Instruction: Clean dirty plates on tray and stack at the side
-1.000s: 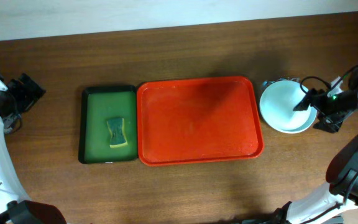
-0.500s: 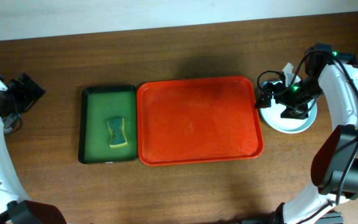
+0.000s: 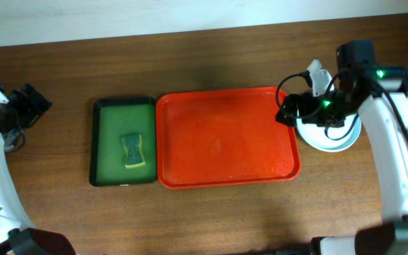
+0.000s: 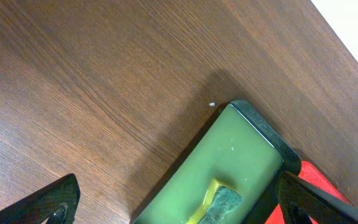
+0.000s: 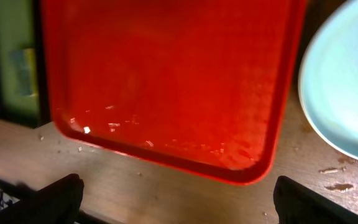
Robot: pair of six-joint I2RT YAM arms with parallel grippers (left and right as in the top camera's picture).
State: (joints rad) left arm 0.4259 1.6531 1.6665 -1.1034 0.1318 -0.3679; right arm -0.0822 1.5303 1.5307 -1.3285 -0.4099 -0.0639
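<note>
Seemingly nearly done: the round pale-mint plates sit piled on the desk just beside the wide-spread, empty right fingers. Left of these lies the large red plastic tray, bare. The left fingers, far off, gape empty.

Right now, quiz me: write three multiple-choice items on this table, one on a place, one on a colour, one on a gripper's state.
1. The plates lie: A. on the red tray; B. on the table, right of the red tray; C. in the green tray.
2. The tray under the sponge is: A. red; B. green; C. blue.
3. The right gripper is: A. open, empty; B. shut on a plate; C. shut on the sponge.
Key: B, they rest on the table beside the tray's rim; B, a green floor surrounds the sponge; A, its fingers stand wide apart, nothing between.
</note>
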